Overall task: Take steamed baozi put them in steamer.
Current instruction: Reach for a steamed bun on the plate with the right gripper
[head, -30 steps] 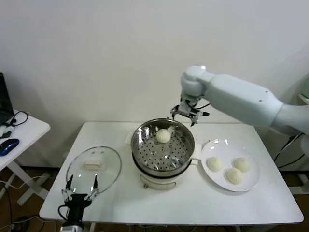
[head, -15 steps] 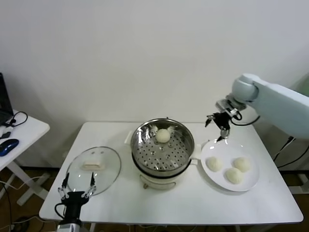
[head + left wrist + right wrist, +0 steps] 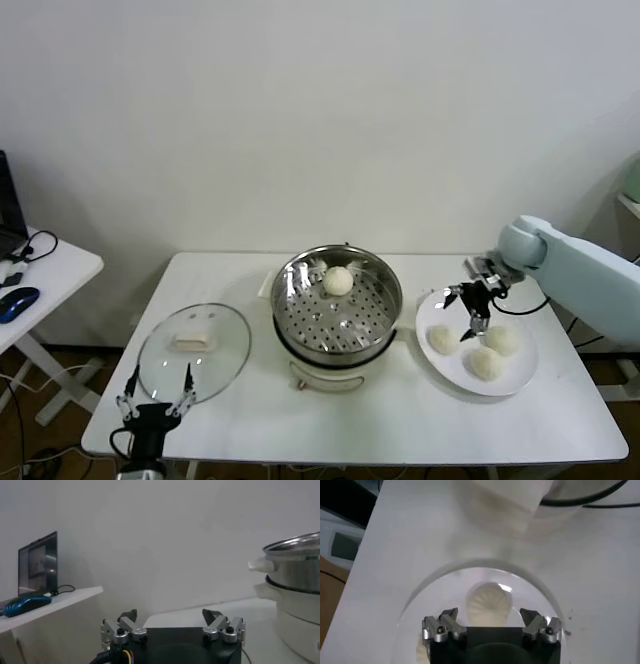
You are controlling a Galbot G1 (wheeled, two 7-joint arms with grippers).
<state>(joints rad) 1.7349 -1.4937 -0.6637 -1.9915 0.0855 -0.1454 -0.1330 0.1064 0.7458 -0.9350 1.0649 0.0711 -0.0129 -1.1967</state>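
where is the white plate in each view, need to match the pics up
Head view: the white plate lies on the table right of the steamer, holding three baozi, right gripper over it.
Left wrist view: not in it.
Right wrist view: its rim curves around a pleated baozi between the open fingers.
Shared landmark: that baozi.

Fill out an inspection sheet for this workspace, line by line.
Surface: white table, bare at the front.
Job's things: one baozi in the steamer; three baozi on the white plate.
Clutter: glass lid lying flat left of the steamer.
End effectors: right end effector open above the plate; left end effector open, idle at the table's front-left edge.
Cables: black cable on the side table.
Surroundings: blue mouse, plain wall.
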